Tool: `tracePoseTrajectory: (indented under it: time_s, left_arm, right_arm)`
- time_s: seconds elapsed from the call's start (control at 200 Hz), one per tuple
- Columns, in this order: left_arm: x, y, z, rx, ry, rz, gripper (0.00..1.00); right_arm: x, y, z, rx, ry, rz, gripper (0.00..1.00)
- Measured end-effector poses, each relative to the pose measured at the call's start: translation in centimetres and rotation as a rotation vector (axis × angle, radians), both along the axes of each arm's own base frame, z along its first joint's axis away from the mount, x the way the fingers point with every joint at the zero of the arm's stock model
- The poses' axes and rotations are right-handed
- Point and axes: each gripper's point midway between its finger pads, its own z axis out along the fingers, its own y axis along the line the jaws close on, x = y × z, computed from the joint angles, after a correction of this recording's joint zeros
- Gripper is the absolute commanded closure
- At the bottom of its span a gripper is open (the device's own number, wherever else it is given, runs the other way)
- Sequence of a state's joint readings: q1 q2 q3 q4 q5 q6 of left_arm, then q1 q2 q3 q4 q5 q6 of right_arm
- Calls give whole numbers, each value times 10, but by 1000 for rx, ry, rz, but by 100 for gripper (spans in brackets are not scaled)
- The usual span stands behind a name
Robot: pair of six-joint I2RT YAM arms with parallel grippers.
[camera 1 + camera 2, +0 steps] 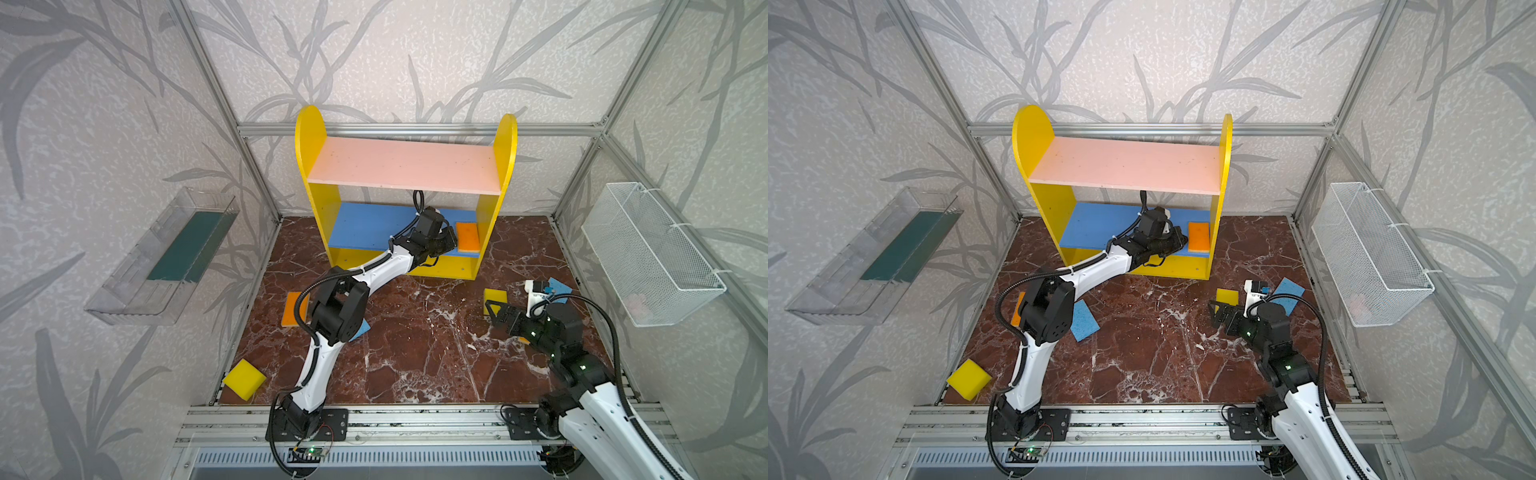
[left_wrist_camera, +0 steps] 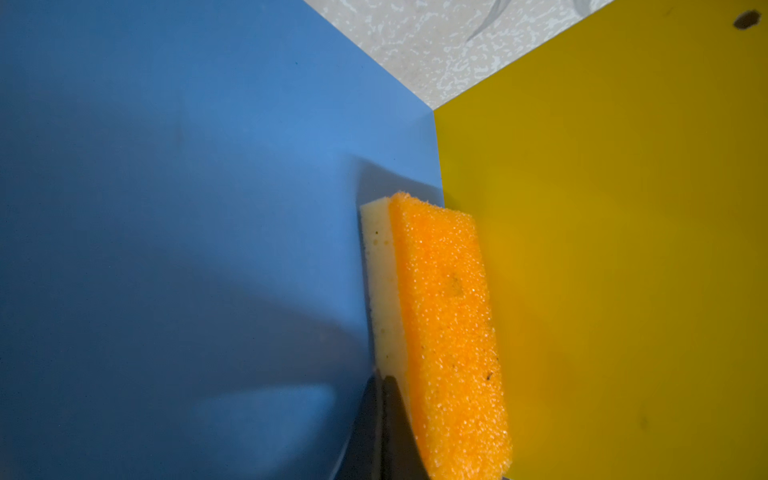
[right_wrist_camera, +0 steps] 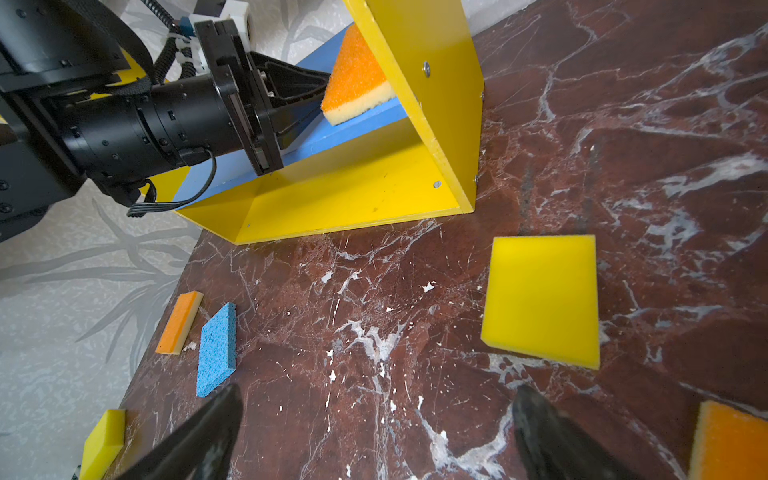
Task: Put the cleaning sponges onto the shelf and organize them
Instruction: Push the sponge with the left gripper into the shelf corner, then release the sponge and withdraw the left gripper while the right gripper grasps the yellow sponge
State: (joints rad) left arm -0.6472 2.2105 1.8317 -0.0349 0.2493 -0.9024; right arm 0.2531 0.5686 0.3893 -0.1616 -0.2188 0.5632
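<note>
The shelf (image 1: 405, 166) stands at the back of the marble floor. One orange-faced sponge (image 1: 468, 237) (image 2: 444, 324) lies on its blue board against the right yellow panel. My left gripper (image 1: 451, 241) (image 2: 384, 428) is shut, its tips touching that sponge's near side with nothing between them. My right gripper (image 1: 492, 309) (image 3: 378, 392) hangs open over the floor beside a yellow sponge (image 1: 495, 299) (image 3: 542, 299). Loose on the floor are an orange sponge (image 1: 291, 309), a blue sponge (image 1: 1084, 322), a yellow block (image 1: 244, 379), another blue sponge (image 1: 561, 286) and an orange one (image 3: 731, 440).
A clear plastic tray (image 1: 162, 257) hangs on the left wall and a white wire basket (image 1: 652, 253) on the right wall. An aluminium rail (image 1: 415, 419) runs along the front edge. The left arm reaches across the shelf's front.
</note>
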Motion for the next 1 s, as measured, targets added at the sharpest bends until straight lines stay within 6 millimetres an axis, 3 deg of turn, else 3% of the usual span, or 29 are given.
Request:
tracePoseTrajectory:
  time_s: [0.24,0.355,0.47,0.67,0.75,0.9,1.0]
  left_arm:
    - [1,0,-1,-2,9,2,100]
    - [-2,5,-3,17,2,3,72]
    - [-11,18,8,39,-20,11,52]
    - [-31,48,22,82,-49,39,31]
    - [-41,58,26,97,-60,42,29]
    - [-62,82,27,124,-77,56,29]
    - [-80,96,22,133,-83,58,29]
  right_arm:
    - [0,0,0,0,0,0,1]
    - [0,0,0,0,0,0,1]
    - [0,0,-1,0,2,0,1]
    - [-3,0,-6,-5,28,2,1]
    - [-5,-2,-12,-16,56,-3,0]
    - [-5,-9,-27,-41,113,-34,30]
    - [-1,-21,-40,-53,171,-84,33]
